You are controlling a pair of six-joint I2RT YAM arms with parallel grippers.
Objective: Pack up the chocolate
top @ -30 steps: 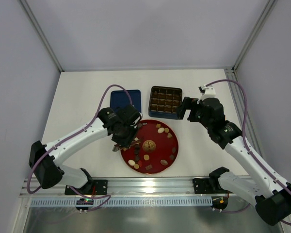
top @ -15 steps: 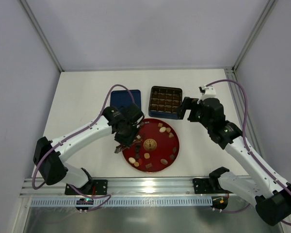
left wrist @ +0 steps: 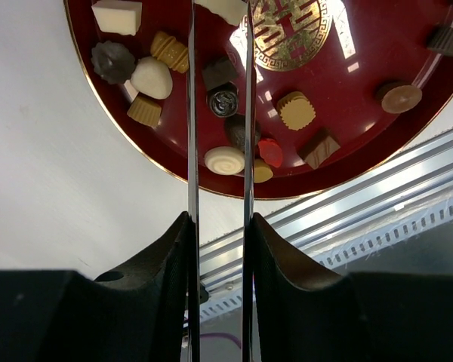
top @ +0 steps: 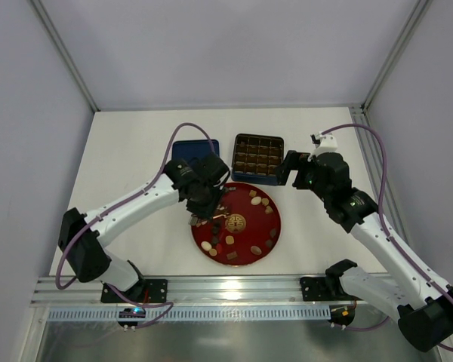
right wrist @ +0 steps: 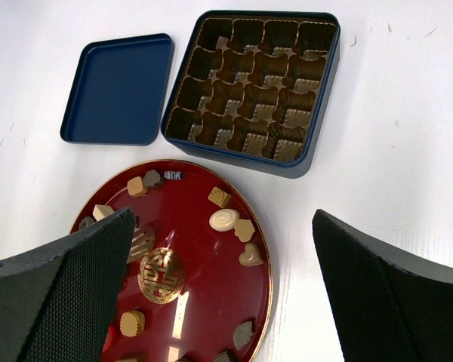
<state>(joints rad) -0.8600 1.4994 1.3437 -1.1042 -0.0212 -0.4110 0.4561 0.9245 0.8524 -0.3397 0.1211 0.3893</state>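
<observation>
Near edge: aluminium rail (top: 234,286) with both arm bases bolted on. Just past it is a round red plate (top: 276,215) on the white table (top: 128,143), with a gold emblem (top: 233,222) dead centre. The loose chocolate pieces (left wrist: 295,110) sit on that plate: dark, tan and cream, mixed shapes. They're scattered round the emblem, in clusters at roughly 7–8, 12–1 and 4 o'clock.

The left gripper (top: 201,219) hangs over the plate's 9 o'clock side, pointing down. Wrist view shows two thin blades, parallel, with a narrow gap. Lined up in that gap on the plate are a dark square piece (left wrist: 219,72), a dark swirl-top round one (left wrist: 223,99), a dark oval (left wrist: 238,130) and a cream swirl oval (left wrist: 225,160) nearest the rim. The blade tips run off the top of that view, so can't tell if they're pinching a piece or just part-closed over the pile.

The right gripper (right wrist: 223,213) is at 1–2 o'clock from the plate, held up above the table. Its fingers are spread wide and empty. It sits just off the tin's 3 o'clock side.

Far row: dark blue square tin (top: 257,178) at 12–1 o'clock from the plate, front wall close to the plate rim. Inside is a grid of brown pleated liner cups. Its lid (right wrist: 117,90) lies flat, inside up, at the tin's 9 o'clock, just beside it with a slim gap. The left arm crosses over the lid's near corner.
</observation>
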